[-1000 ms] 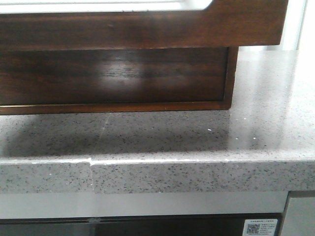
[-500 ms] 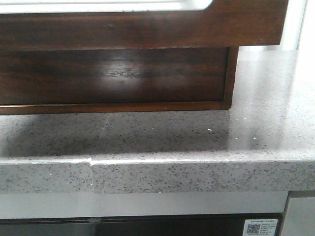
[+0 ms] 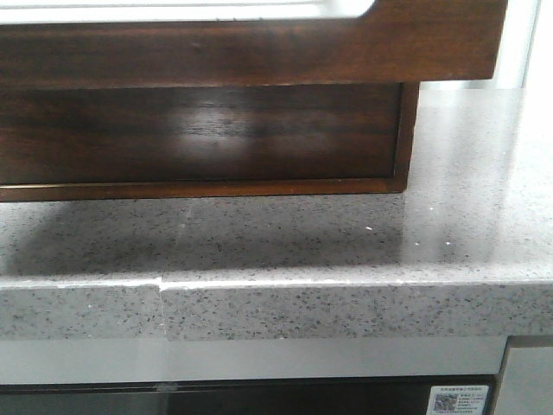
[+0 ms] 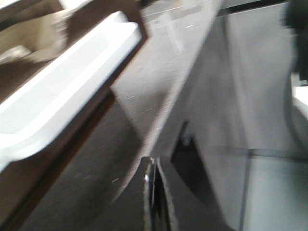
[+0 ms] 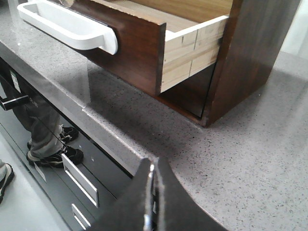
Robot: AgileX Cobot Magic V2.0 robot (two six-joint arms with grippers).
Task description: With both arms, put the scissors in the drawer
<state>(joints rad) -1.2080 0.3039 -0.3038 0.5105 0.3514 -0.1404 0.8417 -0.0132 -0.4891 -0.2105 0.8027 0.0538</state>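
Observation:
The drawer (image 5: 130,43) stands pulled out of the dark wooden box (image 5: 255,53). It has a dark brown front, pale wood sides and a white handle (image 5: 67,26). In the front view its front (image 3: 259,52) fills the top, overhanging the counter. It also shows blurred in the left wrist view (image 4: 67,91). The scissors are not in any view, and most of the drawer's inside is hidden. My left gripper (image 4: 154,166) is shut and empty over the counter's front edge. My right gripper (image 5: 154,166) is shut and empty over the counter edge, near the drawer's right corner.
The grey speckled counter (image 3: 449,225) has a seam near its front edge (image 3: 160,285). Below it are grey cabinet drawers with bar handles (image 5: 79,180). A person's feet in dark shoes (image 5: 53,154) stand on the floor by the cabinet.

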